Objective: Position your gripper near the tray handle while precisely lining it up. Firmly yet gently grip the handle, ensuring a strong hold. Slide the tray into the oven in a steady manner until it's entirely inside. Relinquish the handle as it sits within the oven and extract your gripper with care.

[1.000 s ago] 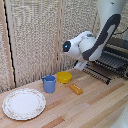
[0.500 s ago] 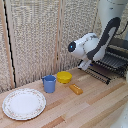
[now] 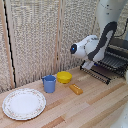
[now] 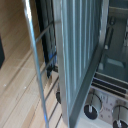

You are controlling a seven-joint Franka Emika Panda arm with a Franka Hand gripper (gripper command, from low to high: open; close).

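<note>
**Robot arm bends low by the oven rack**

The white robot arm (image 3: 92,45) comes down from the top of the exterior view's right and bends low toward the tray (image 3: 102,70). The tray is a dark wire rack made of thin bars. It sticks out of the oven (image 3: 117,52), which sits at the far right of the exterior view. The tray handle (image 3: 94,74) is the thin dark rail along the front edge of the rack, on the side nearest the cup and bowl.

The arm is right by the front of the tray. The hand itself is seen only small, just below the arm, in the exterior view, and the wrist view does not show its fingers, so I cannot tell if it is open or closed, or if it touches the handle.

The wrist view is very close and blurry. It shows thin metal bars (image 4: 37,65) over the wooden table (image 4: 15,75) and round oven knobs (image 4: 91,109).

On the table (image 3: 95,107) there is a blue cup (image 3: 49,83), with a yellow bowl (image 3: 64,77) just beside it. A small orange block (image 3: 76,89) lies near the bowl. A round white plate (image 3: 23,104) with a patterned rim sits on the exterior view's left, apart from the others.
</note>
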